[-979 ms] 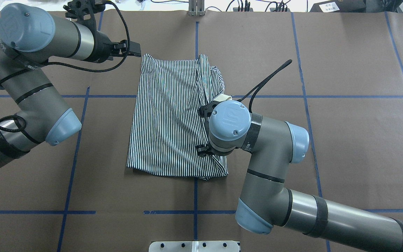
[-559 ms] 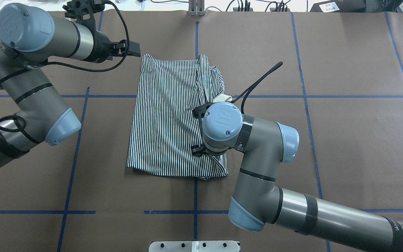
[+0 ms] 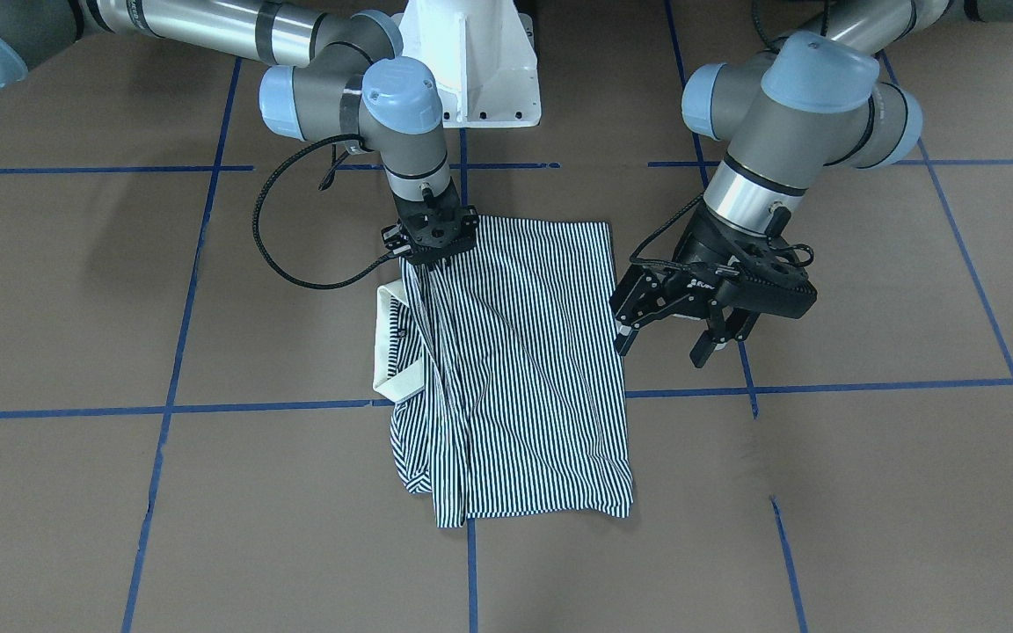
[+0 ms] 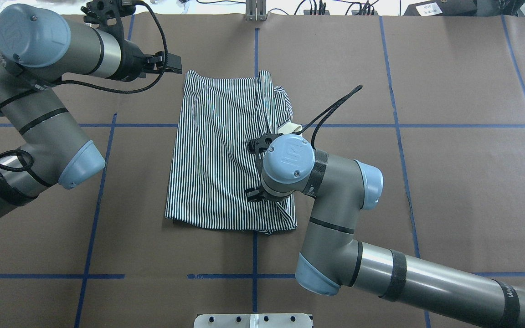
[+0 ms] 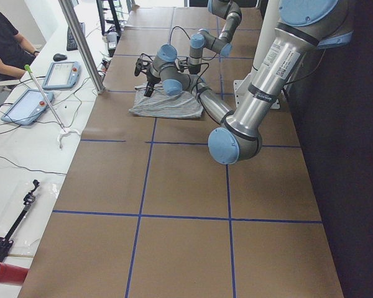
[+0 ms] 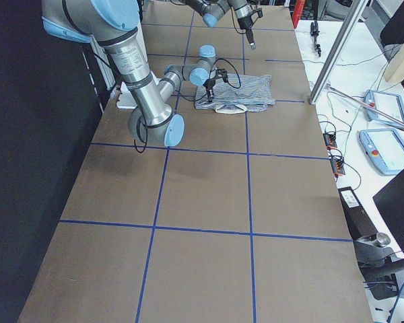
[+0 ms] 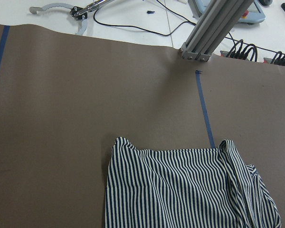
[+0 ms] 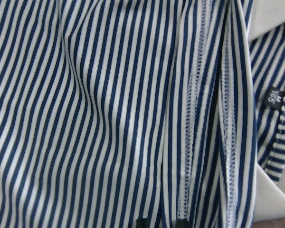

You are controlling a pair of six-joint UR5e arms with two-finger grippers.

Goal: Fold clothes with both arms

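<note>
The striped polo shirt (image 4: pixel 217 150) lies partly folded on the brown table, its cream collar (image 3: pixel 388 352) sticking out at the side nearest my right arm. My right gripper (image 3: pixel 428 258) stands over that side, closing on a raised fold of the shirt (image 3: pixel 533 378). In the right wrist view, stripes and a stitched seam (image 8: pixel 192 118) fill the frame, with dark fingertips (image 8: pixel 180 222) at the bottom edge. In the overhead view the right wrist hides this gripper. My left gripper (image 3: pixel 665 343) hovers open just off the shirt's opposite edge, holding nothing. It is near the far corner (image 4: pixel 178 64).
Blue tape lines (image 4: pixel 255 255) cross the brown table cover. The white pedestal base (image 3: pixel 471 61) stands behind the shirt. A metal post (image 7: pixel 213 28) rises at the far table edge. A person (image 5: pixel 3 40) sits at a side desk with tablets (image 5: pixel 28 105).
My right arm has come down onto the shirt, its gripper now closing. The left arm has barely moved.
</note>
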